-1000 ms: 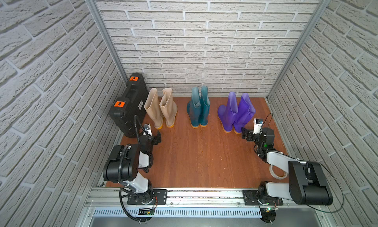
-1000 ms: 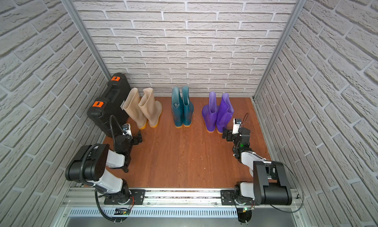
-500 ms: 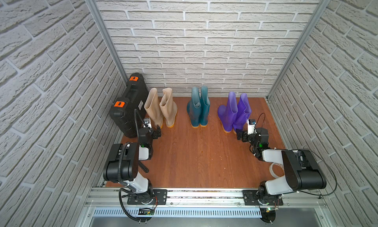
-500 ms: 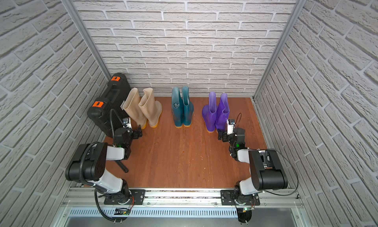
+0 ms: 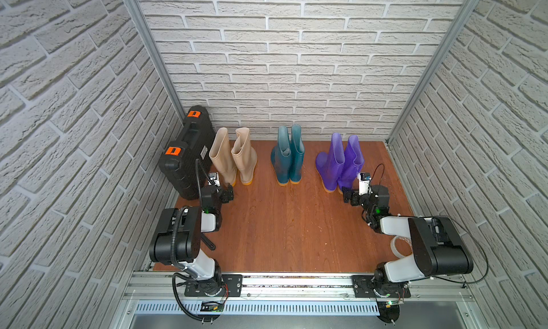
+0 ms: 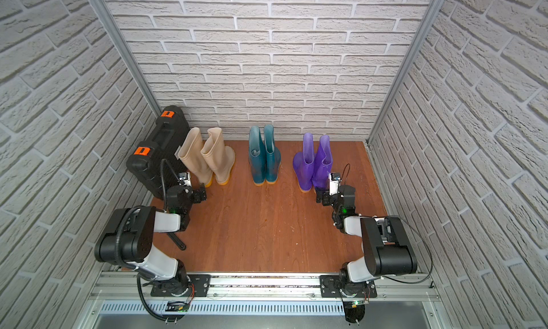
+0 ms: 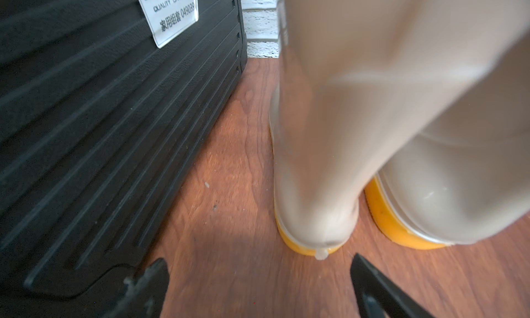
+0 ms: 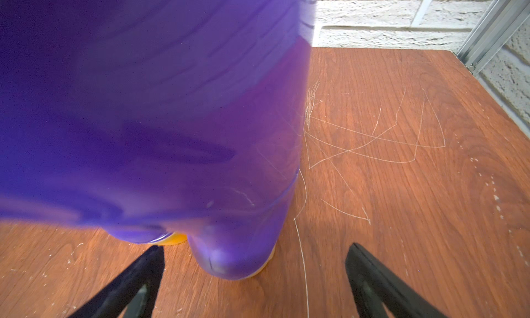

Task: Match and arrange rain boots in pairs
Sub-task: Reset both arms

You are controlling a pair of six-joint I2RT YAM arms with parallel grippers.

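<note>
Paired along the back wall (image 5: 281, 75) stand beige boots (image 5: 232, 157) beside the black case (image 5: 186, 152), teal boots (image 5: 287, 157) centred, and purple boots (image 5: 339, 161) rightmost. The left gripper (image 7: 258, 259) gapes empty before a beige heel. The right gripper (image 8: 255, 247), likewise spread, brackets a blurred purple heel, possibly untouched. Both wrist views crop the shafts.

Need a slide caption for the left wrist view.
Open left hand low in front of the beige boots, black case beside them.

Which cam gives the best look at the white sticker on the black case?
Left wrist: the white sticker on the black case is close and its print partly readable, though cut off by the frame. In both top views the sticker is only a small pale patch. Right wrist shows none of it.
</note>
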